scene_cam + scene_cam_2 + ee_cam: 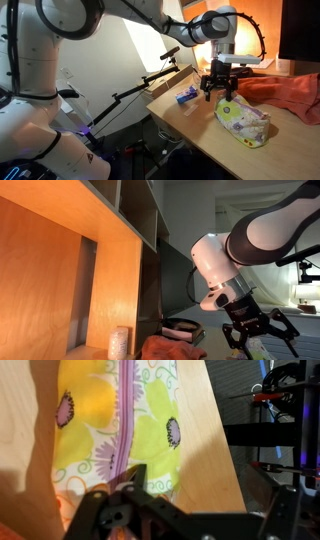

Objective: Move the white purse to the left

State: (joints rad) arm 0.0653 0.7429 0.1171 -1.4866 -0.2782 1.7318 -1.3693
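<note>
One arm (150, 22) outstretched, end effector (220, 94) downward, jaws apart, over white purse (244, 122).

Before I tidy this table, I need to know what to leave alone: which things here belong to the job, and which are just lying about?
Part of the job:
- white purse
- gripper, open, over the purse

Just lying about:
- small blue packet
- orange-pink cloth
</note>
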